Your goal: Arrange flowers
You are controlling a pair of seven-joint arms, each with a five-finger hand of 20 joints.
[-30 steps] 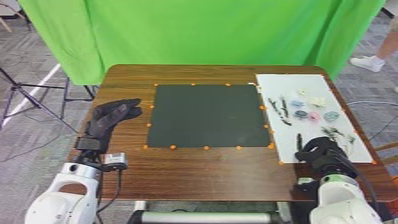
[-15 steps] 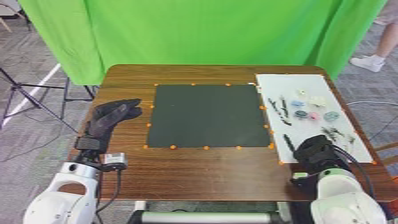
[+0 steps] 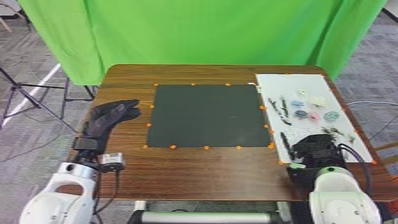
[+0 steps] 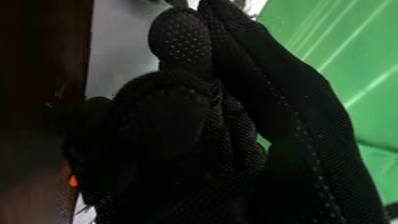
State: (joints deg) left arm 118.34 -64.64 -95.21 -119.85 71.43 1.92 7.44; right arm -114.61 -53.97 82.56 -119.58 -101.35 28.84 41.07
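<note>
Fingers relaxed on your left hand (image 3: 110,116); the grip of your right hand (image 3: 318,148) cannot be told. From it: one dark stem (image 3: 284,140), ten o'clock; two black twigs (image 3: 285,113), eleven; five larger blossoms (image 3: 331,116), twelve.

Mat (image 3: 209,116) on table (image 3: 195,175), flowers (image 3: 331,116) on sheet (image 3: 291,85) at right, curtain (image 3: 204,30) behind.

Site type: robotics laboratory. Indicators: two white robot arms (image 3: 334,192) at the near edge of a wooden table (image 3: 204,175); green backdrop curtain (image 3: 204,35) behind the far edge; black tripod (image 3: 19,87) on grey carpet (image 3: 35,150), left.
</note>
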